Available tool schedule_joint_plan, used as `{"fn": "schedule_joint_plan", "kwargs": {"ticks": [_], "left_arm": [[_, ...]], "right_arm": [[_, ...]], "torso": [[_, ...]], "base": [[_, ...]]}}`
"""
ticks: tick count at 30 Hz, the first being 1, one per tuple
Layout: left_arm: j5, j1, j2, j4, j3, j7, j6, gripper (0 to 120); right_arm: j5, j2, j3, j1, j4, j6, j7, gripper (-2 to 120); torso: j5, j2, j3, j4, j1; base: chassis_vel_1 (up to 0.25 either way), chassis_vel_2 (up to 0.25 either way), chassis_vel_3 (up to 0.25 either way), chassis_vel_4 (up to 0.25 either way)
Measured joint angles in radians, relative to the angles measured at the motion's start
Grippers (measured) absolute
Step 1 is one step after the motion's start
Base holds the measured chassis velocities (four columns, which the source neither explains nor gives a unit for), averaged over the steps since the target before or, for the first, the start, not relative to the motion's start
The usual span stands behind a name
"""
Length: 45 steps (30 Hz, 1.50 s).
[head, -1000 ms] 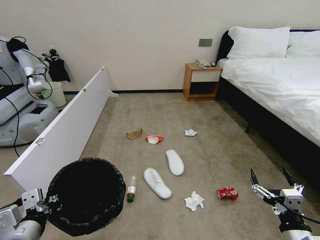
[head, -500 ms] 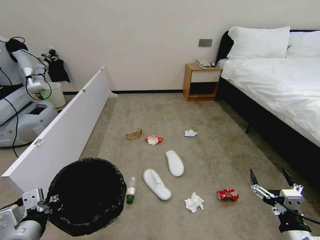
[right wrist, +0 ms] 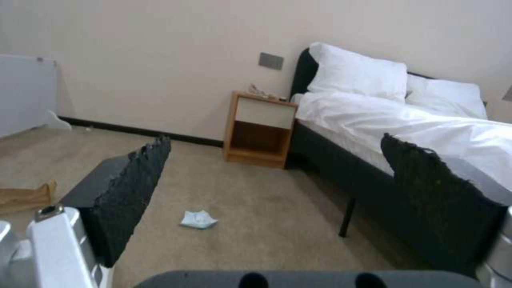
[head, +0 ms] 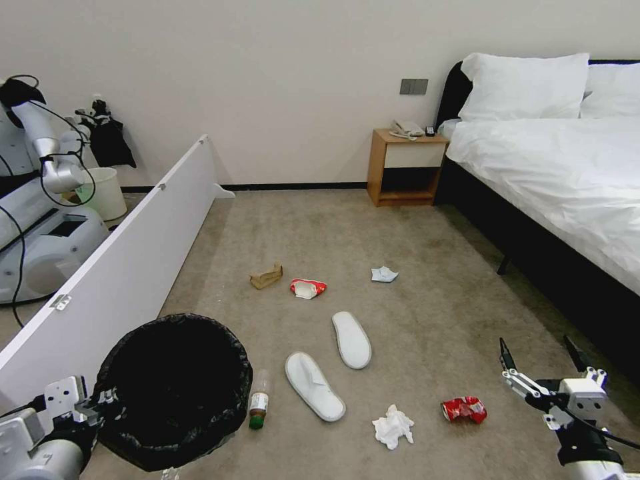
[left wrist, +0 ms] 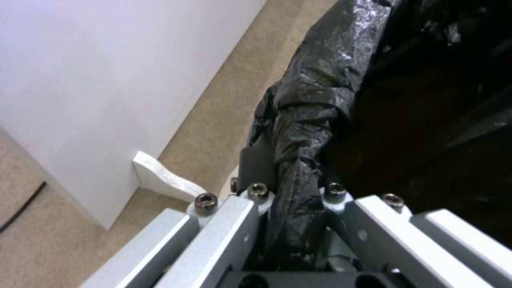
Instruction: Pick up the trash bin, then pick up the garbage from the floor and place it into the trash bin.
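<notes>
Upper right: black-framed bed [head: 533,233] under white duvet [head: 553,167] and pillows [head: 523,87]. Beside it, top centre, wooden nightstand [head: 407,167] carrying telephone [head: 405,127]. Left side: long white board [head: 127,267] on edge, cream bucket [head: 100,193] far left.

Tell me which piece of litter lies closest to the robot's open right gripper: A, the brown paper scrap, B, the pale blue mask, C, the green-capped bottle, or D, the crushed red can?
D: in the head view the crushed red can lies on the carpet just beside the open right gripper, while the other three lie farther off; the left gripper is shut on the trash bin.
</notes>
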Motion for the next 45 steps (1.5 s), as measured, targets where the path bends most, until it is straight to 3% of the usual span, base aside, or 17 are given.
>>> {"fn": "schedule_joint_plan", "kwargs": {"ticks": [15,20,22,29,45], "left_arm": [[-0.008,-0.002,-0.006,0.0,-0.023,-0.01,0.0,3],[-0.006,0.008,-0.006,-0.01,-0.026,-0.016,0.0,3],[-0.004,0.016,-0.015,-0.021,-0.029,-0.019,0.0,3],[0.004,0.035,-0.043,-0.042,-0.036,-0.028,0.0,3],[0.01,0.036,-0.051,-0.055,-0.036,-0.035,0.0,3]], "right_arm": [[0.003,-0.024,-0.01,0.01,-0.014,-0.015,0.003,100],[0.004,-0.091,-0.05,0.026,-0.042,-0.108,0.01,100],[0.024,-0.133,-0.1,0.038,-0.048,-0.194,0.015,100],[0.025,-0.178,-0.205,0.108,-0.113,-0.354,0.097,100],[0.027,-0.157,-0.271,0.19,-0.249,-0.38,0.117,100]], "torso": [[0.0,0.0,0.0,-0.0001,0.0],[0.0002,0.0,0.0,0.0,0.0],[0.0002,0.0,0.0,0.0001,0.0],[0.0,0.0,0.0,0.0002,0.0],[0.0,0.0,0.0,-0.0001,0.0]], "base": [[-0.024,0.025,0.022,-0.024],[0.0,0.0,0.0,0.0],[0.0,0.0,0.0,0.0],[0.0,0.0,0.0,0.0],[0.0,0.0,0.0,0.0]]}}
